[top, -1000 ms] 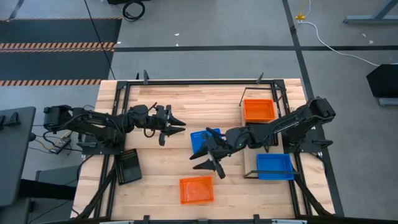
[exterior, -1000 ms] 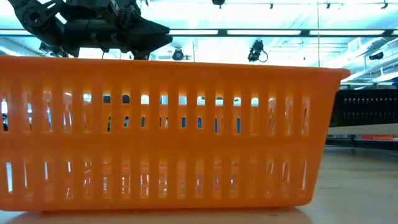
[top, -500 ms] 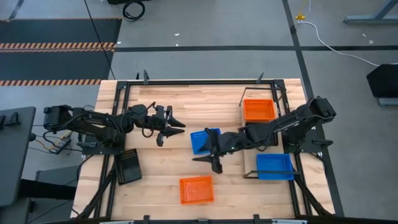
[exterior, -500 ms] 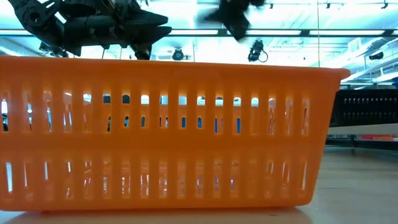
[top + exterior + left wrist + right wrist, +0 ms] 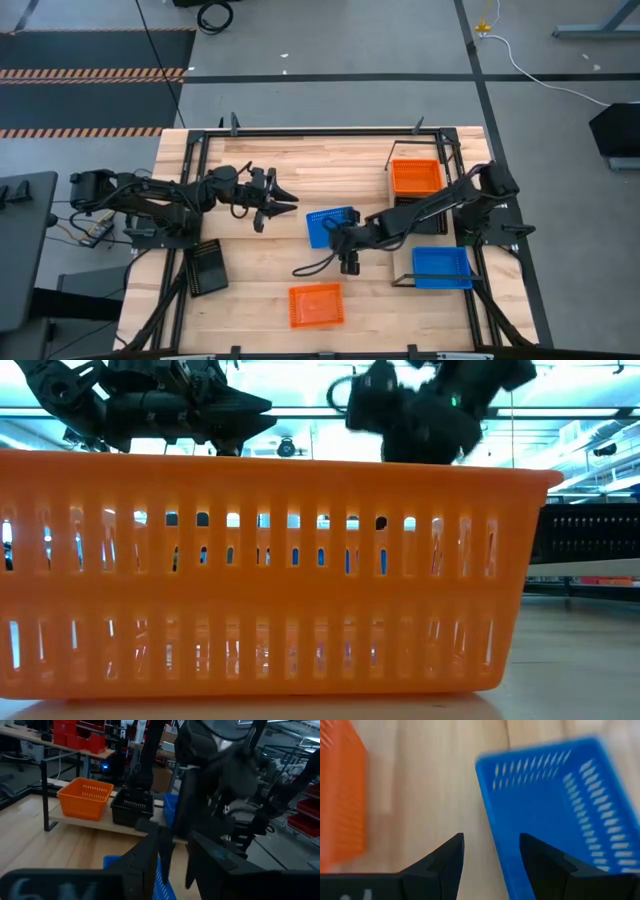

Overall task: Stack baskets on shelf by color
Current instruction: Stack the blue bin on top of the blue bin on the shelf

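Bench (image 5: 250, 300) count, left to right in the high view: one black basket (image 5: 207, 266), loose orange basket (image 5: 316, 305), loose blue basket (image 5: 327, 226), then the shelf (image 5: 452, 225) holding orange (image 5: 416, 177) and blue (image 5: 441, 267). Left wrist view clearly shows a second black basket (image 5: 131, 806) between those. Left gripper (image 5: 285, 203) hovers, fingers parted, empty. Right gripper (image 5: 491, 851) half open beside the loose blue basket, gripping nothing.
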Action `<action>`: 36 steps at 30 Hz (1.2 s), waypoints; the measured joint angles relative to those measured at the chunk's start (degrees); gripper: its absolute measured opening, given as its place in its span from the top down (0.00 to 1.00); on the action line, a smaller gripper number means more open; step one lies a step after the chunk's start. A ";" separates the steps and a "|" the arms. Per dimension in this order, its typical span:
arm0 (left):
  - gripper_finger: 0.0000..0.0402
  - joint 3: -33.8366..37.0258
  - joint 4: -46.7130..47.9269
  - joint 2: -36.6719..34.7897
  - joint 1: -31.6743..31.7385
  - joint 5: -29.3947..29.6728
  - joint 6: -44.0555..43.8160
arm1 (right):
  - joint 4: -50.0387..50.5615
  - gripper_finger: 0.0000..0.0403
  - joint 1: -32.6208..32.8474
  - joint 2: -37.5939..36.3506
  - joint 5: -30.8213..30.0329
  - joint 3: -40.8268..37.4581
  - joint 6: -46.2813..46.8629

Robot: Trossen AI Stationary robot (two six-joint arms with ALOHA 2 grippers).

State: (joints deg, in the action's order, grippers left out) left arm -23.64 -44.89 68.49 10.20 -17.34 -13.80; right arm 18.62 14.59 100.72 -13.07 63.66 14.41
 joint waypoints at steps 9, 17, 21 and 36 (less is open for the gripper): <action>0.71 0.00 0.57 0.00 -0.02 0.13 0.02 | -0.01 0.51 -0.96 5.57 2.43 -0.02 1.02; 0.71 0.00 0.78 0.00 -0.02 0.13 0.07 | 0.34 0.65 -1.16 6.83 2.72 -0.02 1.92; 0.71 0.02 1.06 0.00 0.01 0.45 1.59 | 0.33 0.82 -1.24 6.91 3.13 0.00 1.92; 0.71 0.02 0.94 0.00 0.13 3.80 2.45 | 21.94 0.97 -1.36 6.08 7.53 11.38 2.54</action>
State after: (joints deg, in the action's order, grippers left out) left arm -23.62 -43.95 68.49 10.33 -13.54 -11.35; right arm 40.56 13.23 106.80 -5.53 75.04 16.95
